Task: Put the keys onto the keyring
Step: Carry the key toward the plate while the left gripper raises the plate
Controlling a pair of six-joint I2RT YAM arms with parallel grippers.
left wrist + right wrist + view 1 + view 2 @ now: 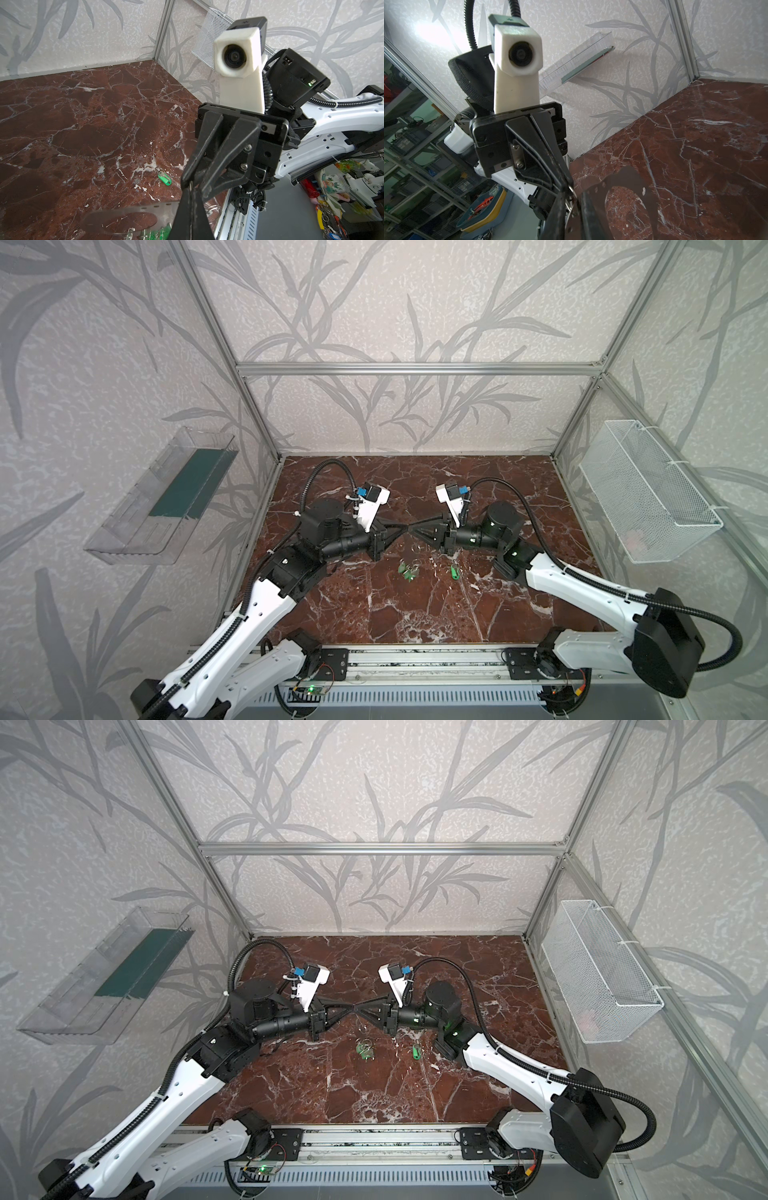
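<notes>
The left claw [405,527] and the right claw [415,530] meet tip to tip in mid-air above the red marble counter [415,614], both lying level and pointing at each other. The left claw is clenched tight, its two fingers pressed flat together. The right claw's fingers are drawn nearly together on either side of the left claw's tip. A narrow gap is left between them, and a thin metal ring [572,198] sits in it. Whether they already pinch the ring I cannot tell. The keyring [116,209], a flat plate with a big oval hole and small holes along its rim, hangs just under the two tips and reaches up to the fingers. It shows dark in the right wrist view [627,180]. I cannot make out which claw carries it. A bunch of keys [408,570] with bright green tags is just below the plate's lower rim, and blurred wire rings show beside it in the left wrist view [160,230]. It appears to dangle from the plate rather than lie flat. A loose key [454,571] rests on the counter, well apart from the tips, under the right claw's wrist and towards that arm's base. Its green tag [164,178] has a white label too small to read. The black camera body above the left claw bears a small cross-shaped mark [508,19].
</notes>
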